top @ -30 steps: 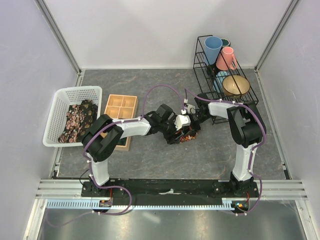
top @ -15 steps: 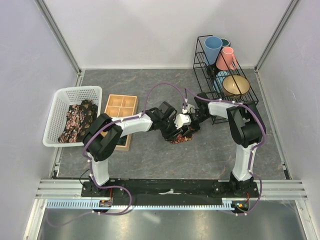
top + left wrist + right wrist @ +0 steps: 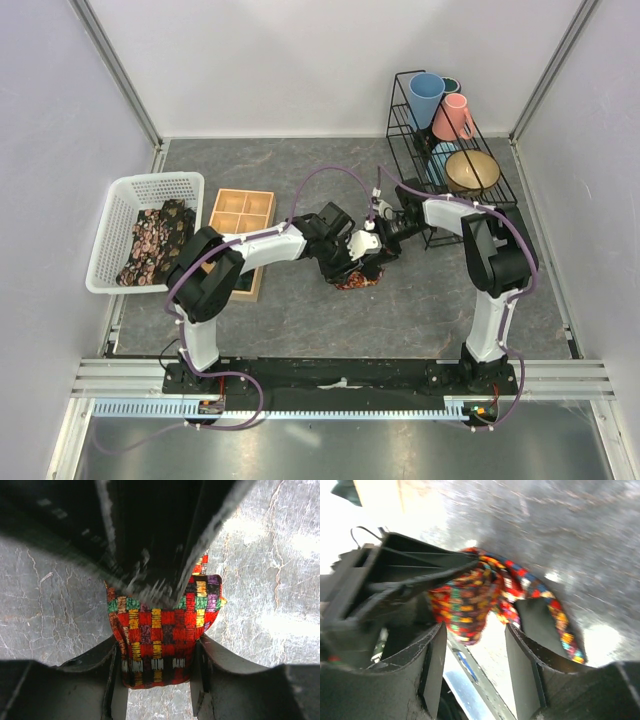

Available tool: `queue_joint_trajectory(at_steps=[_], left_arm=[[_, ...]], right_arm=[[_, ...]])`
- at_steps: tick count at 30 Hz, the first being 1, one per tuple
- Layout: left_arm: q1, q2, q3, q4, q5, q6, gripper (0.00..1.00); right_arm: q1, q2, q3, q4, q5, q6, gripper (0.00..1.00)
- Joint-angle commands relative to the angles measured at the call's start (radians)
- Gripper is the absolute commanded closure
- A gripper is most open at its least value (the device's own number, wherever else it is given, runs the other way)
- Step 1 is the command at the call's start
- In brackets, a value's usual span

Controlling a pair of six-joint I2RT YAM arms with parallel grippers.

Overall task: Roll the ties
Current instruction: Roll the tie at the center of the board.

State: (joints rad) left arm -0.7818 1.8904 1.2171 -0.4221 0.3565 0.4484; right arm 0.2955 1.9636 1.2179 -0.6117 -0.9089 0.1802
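A rolled tie [image 3: 160,630], checked in red, yellow and green, sits on the grey table. My left gripper [image 3: 159,665] is shut on it, with a finger pressed against each side of the roll. From above, the roll [image 3: 362,280] shows under the left gripper [image 3: 352,265] at mid-table. My right gripper [image 3: 475,630] stands open just short of the roll [image 3: 465,600], nothing between its fingers; a loose tail of the tie [image 3: 560,625] curves past its right finger. From above the right gripper [image 3: 380,242] is just up and right of the roll. More ties [image 3: 155,240], dark and floral, lie in the basket.
A white plastic basket [image 3: 118,192] stands at the left. Next to it is a wooden tray [image 3: 241,212] with compartments. A black wire rack [image 3: 450,170] with cups and a bowl stands at the back right, close behind the right arm.
The right gripper has opened and drawn back a little from the roll, up and to the right. The left gripper has closed in on the roll and holds it.
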Motion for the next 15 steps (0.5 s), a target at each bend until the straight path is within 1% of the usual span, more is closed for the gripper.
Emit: queue_joint_trajectory(at_steps=[1, 3, 4, 6, 7, 8, 9, 10, 11, 14, 15], left_arm=[[-0.002, 0.049, 0.004, -0.109, -0.056, 0.03, 0.87], [-0.002, 0.047, 0.004, -0.107, -0.062, 0.024, 0.85], [-0.002, 0.047, 0.002, -0.107, -0.063, 0.023, 0.84], [0.0, 0.039, -0.007, -0.106, -0.071, 0.016, 0.8], [0.0, 0.033, -0.011, -0.1, -0.076, 0.013, 0.79], [0.0, 0.023, -0.016, -0.098, -0.08, 0.01, 0.74], [0.003, 0.018, -0.027, -0.093, -0.086, 0.007, 0.7], [0.004, 0.01, -0.033, -0.083, -0.087, 0.006, 0.67], [0.004, -0.007, -0.037, -0.075, -0.082, 0.006, 0.59], [0.009, -0.039, -0.065, -0.02, -0.048, -0.007, 0.47], [0.009, -0.06, -0.077, -0.001, -0.039, -0.011, 0.44]], right_arm=[[0.037, -0.04, -0.009, 0.084, -0.058, 0.065, 0.44], [0.05, -0.017, -0.012, 0.09, -0.045, 0.062, 0.47], [0.056, -0.009, -0.012, 0.09, -0.019, 0.053, 0.52], [0.059, 0.023, -0.011, 0.076, 0.01, 0.033, 0.57], [0.059, 0.035, -0.009, 0.067, 0.024, 0.007, 0.62], [0.057, 0.044, -0.001, 0.053, 0.039, -0.011, 0.66], [0.057, 0.06, -0.001, 0.031, 0.054, -0.025, 0.72], [0.059, 0.061, -0.001, 0.024, 0.073, -0.053, 0.92], [0.059, 0.063, -0.006, 0.011, 0.117, -0.064, 1.0], [0.056, 0.066, -0.02, -0.005, 0.169, -0.109, 1.0], [0.056, 0.063, -0.024, -0.003, 0.218, -0.116, 1.0]])
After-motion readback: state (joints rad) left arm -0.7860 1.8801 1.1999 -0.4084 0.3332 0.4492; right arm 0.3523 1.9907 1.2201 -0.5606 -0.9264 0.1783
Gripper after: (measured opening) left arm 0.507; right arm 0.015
